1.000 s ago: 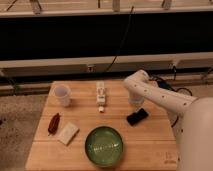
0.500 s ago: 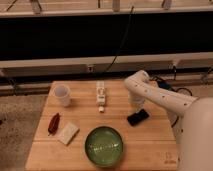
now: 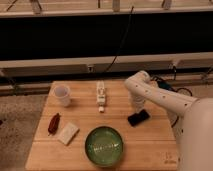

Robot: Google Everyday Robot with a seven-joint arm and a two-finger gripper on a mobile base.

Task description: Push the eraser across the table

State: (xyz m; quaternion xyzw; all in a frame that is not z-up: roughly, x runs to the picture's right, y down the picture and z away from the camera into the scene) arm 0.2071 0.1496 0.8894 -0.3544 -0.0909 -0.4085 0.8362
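A square tabletop (image 3: 85, 160) of light wooden planks is seen from above, with a small mark at its near right corner. Behind it a dark wall panel and pale rails are seen, and a black cable is hung down toward the far edge.

The white robot body is placed at the right side, and its arm is reached over the right half of the tabletop. The arm is bent at a rounded joint near the far right part of the tabletop, and from there the end effector (image 3: 138, 106) is pointed downward. It is closed, with nothing seen gripped between its fingers, and it is held just above and behind the eraser.

A round green bowl (image 3: 104, 145) is set near the front edge, close to the middle. A pale translucent cup (image 3: 62, 94) is stood upright at the far left. A small white object (image 3: 101, 94), narrow and elongated, is laid near the far centre.

The eraser (image 3: 138, 118), a flat black oblong slab, is laid on the right half of the tabletop, slightly tilted, just in front of the end effector and well apart from the bowl. Whether it is touched by the end effector cannot be told.

A pale cream block (image 3: 67, 133) is laid at the front left, and a dark red oblong thing (image 3: 53, 123) is placed just beside it on its left.
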